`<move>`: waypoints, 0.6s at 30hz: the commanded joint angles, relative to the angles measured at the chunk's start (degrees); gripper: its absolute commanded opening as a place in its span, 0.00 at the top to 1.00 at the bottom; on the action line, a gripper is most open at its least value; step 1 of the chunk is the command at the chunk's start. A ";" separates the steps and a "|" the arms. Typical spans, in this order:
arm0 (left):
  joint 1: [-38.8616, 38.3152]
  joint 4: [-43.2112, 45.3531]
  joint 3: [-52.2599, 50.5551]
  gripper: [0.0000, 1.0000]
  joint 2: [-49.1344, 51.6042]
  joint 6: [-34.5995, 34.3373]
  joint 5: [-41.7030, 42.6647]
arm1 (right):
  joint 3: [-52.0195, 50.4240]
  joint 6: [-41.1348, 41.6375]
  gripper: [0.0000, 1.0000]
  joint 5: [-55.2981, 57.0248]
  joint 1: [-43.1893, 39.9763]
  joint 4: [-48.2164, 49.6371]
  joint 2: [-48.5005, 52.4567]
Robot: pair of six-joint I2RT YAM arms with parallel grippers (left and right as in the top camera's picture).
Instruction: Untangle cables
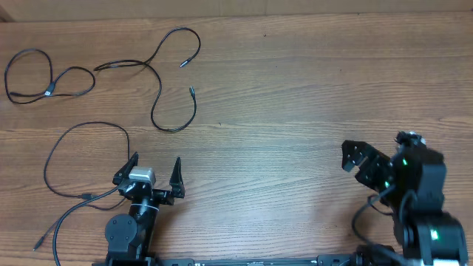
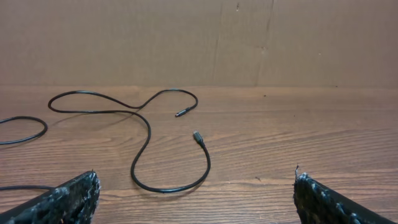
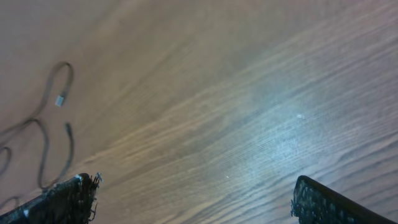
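Surface: we look down on a brown wood-grain table [image 1: 295, 111]. The left wrist view shows a plain cardboard wall [image 2: 186, 37] along its far edge. We read the clock on the overhead view, with twelve at that far edge.
Left gripper [image 1: 156, 159]: it sits at the near edge, about 7 o'clock from the table's centre. Its jaws are spread wide and hold nothing.
Right gripper [image 1: 353, 159]: it sits at about 4 o'clock, well apart from every cord. It too is wide open and empty, with only bare wood between its fingers in the right wrist view.
Middle cable [image 1: 158, 103]: it lies at 11 o'clock from the left gripper as a loose S-curve. Both small plug ends are free and lie close to each other.
Far-left cable [image 1: 49, 93]: it lies at 10 o'clock in the far left corner, looped, with a silvery plug end.
Near cable [image 1: 74, 127]: it arcs at 9 o'clock from the left gripper and trails toward the near edge beside that arm's base.
Doubtful spot: we cannot tell whether the far-left and middle cables touch or only lie close where they meet.
Step in hand: we judge that no cord is being handled. The strands look mostly separated, and neither arm is engaged.
Next move: we think the left arm would reach toward 11 o'clock. It would pinch the middle cable low against the wood and draw it toward 3 o'clock, clear of its neighbour.
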 commanded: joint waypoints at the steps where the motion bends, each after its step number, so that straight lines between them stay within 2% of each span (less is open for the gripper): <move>1: -0.37 0.31 -0.63 0.00 -0.59 1.27 0.52 | 0.85 -0.55 0.00 1.22 -0.22 -0.94 -6.08; 10: -0.37 0.31 -0.63 0.00 -0.59 1.27 0.52 | 0.85 -0.55 0.00 6.34 -0.22 -9.68 -19.93; 18: -0.37 0.28 -0.63 0.00 -0.59 1.27 0.52 | 0.85 -0.94 0.00 7.56 -1.36 -11.19 -24.55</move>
